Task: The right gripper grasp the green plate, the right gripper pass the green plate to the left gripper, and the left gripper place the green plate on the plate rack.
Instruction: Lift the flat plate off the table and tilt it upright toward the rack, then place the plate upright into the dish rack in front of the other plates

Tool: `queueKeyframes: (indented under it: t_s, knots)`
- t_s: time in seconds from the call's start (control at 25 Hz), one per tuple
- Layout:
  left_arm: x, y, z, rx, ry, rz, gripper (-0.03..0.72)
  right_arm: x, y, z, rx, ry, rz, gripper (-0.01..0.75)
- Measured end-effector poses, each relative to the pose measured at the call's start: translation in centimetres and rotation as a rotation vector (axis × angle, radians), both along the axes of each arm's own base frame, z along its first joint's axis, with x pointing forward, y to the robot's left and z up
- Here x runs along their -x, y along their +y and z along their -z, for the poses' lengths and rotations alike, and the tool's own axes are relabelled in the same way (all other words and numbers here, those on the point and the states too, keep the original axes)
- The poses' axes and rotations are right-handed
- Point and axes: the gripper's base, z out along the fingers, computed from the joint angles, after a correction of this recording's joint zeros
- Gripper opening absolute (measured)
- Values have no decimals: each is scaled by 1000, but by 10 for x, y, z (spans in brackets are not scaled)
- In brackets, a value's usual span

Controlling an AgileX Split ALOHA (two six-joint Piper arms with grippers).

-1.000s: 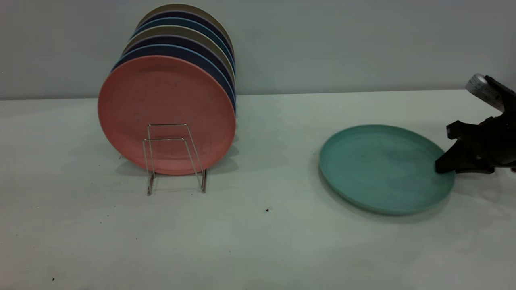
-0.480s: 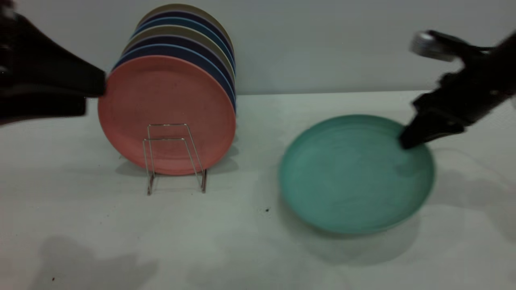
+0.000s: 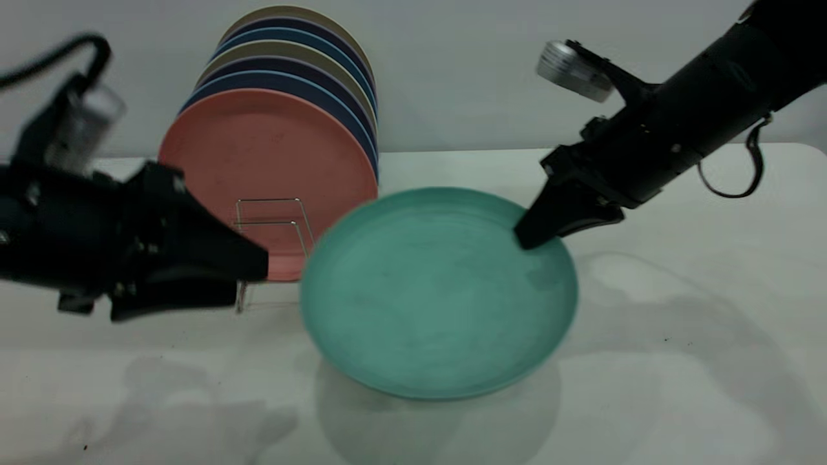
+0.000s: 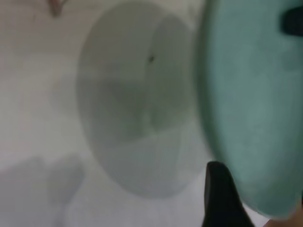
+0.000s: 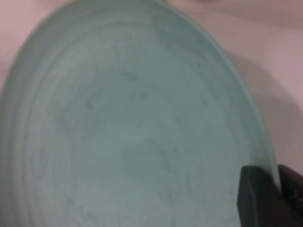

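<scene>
A silver wire plate rack [image 3: 274,242] stands on the pale worktop [image 3: 678,361], holding a row of upright plates: a salmon-pink plate [image 3: 258,168] in front, dark blue and olive ones behind. The green plate [image 3: 426,297] hangs tilted above the worktop, mid-scene, just beside the rack. The right hand [image 3: 536,236] is clamped on its far right rim. The left hand [image 3: 249,274] points at the plate's left edge, fingers slightly parted, not touching it.

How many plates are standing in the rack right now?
7 by the edges showing. The salmon-pink plate stands at the front of the plate rack; behind it are six more, dark blue and tan, seen only as rims. Others may be hidden behind. The green plate is not in the rack.
</scene>
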Motion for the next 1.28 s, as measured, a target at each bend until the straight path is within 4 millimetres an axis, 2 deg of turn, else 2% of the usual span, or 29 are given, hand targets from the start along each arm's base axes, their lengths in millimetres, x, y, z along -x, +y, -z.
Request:
queueKeyframes:
  t_s: [0.24, 0.64, 0.72, 0.84, 0.88, 0.96, 1.12, 1.2, 1.28]
  knots:
    - [0, 0, 11, -10, 24, 17, 427, 3, 8, -7, -118, 39, -5, 19]
    - [0, -1, 11, 1, 15, 27, 412, 14, 34, -13, -201, 69, -75, 25]
    - [0, -1, 11, 3, 14, 29, 349, 17, 40, -13, -199, 68, -92, 28]
    - [0, -1, 11, 3, 13, 30, 160, 18, 42, -13, -194, 63, -98, 65]
    - [0, -2, 10, 9, 10, 30, 104, 17, 42, -13, -190, 58, -95, 100]
    - [0, -1, 10, 0, -7, 42, 95, 16, 40, -12, -187, 56, -89, 172]
    - [-2, 1, 13, -64, -54, 82, 95, 12, 29, -11, -171, 50, -76, 425]
    - [-8, 2, 11, -113, -106, 121, 95, 8, 13, -9, -143, 54, -60, 552]
    - [-14, 4, 4, -179, -173, 175, 95, 3, -9, -8, -123, 76, -18, 645]
